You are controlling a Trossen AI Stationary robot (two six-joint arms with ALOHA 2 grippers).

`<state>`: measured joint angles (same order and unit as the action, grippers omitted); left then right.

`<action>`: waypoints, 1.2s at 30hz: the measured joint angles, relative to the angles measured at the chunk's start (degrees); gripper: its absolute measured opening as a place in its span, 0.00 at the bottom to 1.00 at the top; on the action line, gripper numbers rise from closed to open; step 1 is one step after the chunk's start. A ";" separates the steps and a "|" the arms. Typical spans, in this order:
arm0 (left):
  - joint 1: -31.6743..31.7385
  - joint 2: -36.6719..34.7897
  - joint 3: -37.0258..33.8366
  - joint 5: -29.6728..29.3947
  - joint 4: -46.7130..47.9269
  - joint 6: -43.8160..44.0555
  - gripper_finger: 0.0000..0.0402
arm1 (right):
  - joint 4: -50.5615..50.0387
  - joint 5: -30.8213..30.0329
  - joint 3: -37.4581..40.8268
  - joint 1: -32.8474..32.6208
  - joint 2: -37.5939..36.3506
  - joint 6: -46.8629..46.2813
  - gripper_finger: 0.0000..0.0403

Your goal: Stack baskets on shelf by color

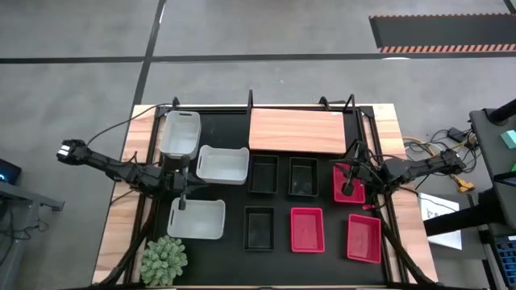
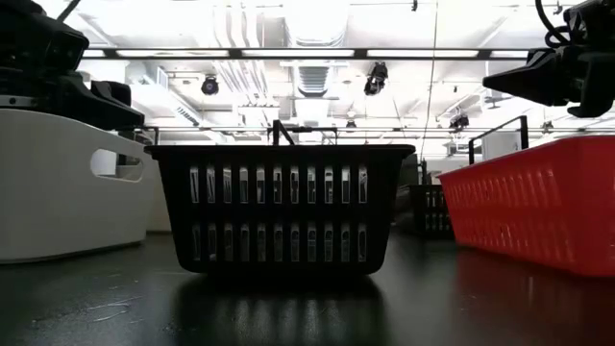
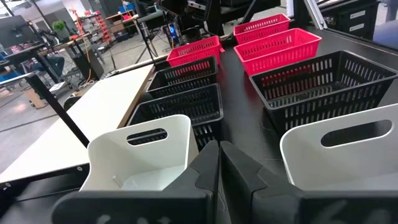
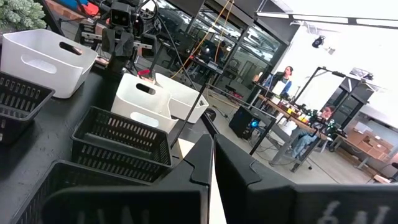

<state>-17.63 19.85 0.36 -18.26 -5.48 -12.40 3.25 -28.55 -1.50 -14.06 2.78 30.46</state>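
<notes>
The desk (image 1: 117, 217) has a pale wooden top with a black mat (image 1: 266, 250) over its middle. It stands on a grey concrete floor (image 1: 81, 48) crossed by dark seams, with a striped hazard strip (image 1: 443, 48) at the far right. Overhead, long ceiling lights (image 2: 307, 53) glow among white ducts and pipes. Beyond the desk lies an open workshop with other benches (image 4: 292, 112) and two people (image 4: 283, 78) seated at them. Loose cables (image 1: 431, 149) trail on the floor beside the desk.
</notes>
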 joint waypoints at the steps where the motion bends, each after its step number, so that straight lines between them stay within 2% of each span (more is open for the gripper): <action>1: -0.01 0.00 0.00 0.00 0.00 0.00 0.00 | 0.00 0.02 0.00 0.00 0.00 0.04 0.02; 29: -0.01 0.00 0.00 0.00 -0.01 -0.05 0.00 | 0.00 -0.01 0.00 0.00 0.00 0.08 0.02; 31: -0.02 -0.01 0.00 -0.87 -0.44 -3.08 0.00 | 0.00 0.00 0.00 0.00 0.01 0.01 0.02; 34: -0.01 -0.57 0.00 -5.58 -2.76 -14.47 0.00 | 0.00 0.00 0.00 0.00 -0.01 0.09 0.02; 36: -0.02 -0.96 0.00 -8.27 -5.29 -19.07 0.00 | 0.00 0.02 0.00 0.00 0.00 0.04 0.02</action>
<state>-17.65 18.89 0.36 -26.53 -10.77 -31.48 3.25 -28.53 -1.50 -14.06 2.78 30.49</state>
